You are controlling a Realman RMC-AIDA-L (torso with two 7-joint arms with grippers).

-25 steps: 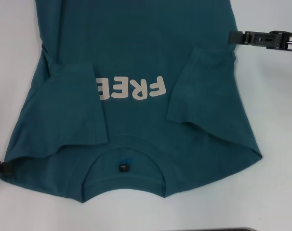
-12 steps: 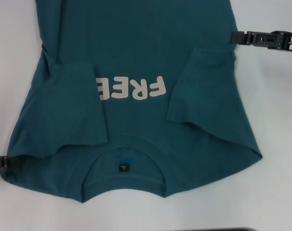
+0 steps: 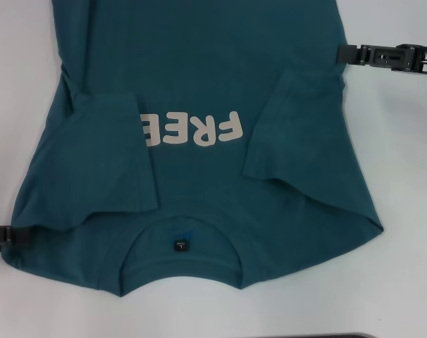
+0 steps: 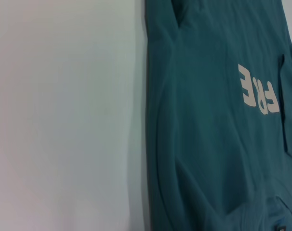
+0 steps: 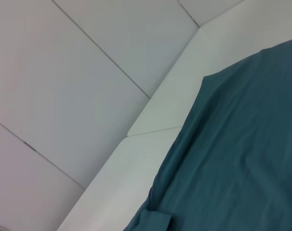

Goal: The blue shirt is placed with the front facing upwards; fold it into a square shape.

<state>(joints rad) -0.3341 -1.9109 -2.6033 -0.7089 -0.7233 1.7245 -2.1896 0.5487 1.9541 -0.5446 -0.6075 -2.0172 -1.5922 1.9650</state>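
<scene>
Apparently both grippers flank the blue shirt

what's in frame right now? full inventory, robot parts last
shirt: 1, dark teal-blue, spread front-up over the middle of the table, neckline toward the robot, both sleeves folded inward onto the chest
print: 1, off-white "FREE" letters, on the shirt's chest between the two folded sleeves
label: 1, small black tag, inside the round neckline
table: 1, white, under the shirt
left gripper: 1, black, at the shirt's near left shoulder edge, mostly out of the head view
right gripper: 1, black, at the shirt's right side edge, farther from the robot
</scene>
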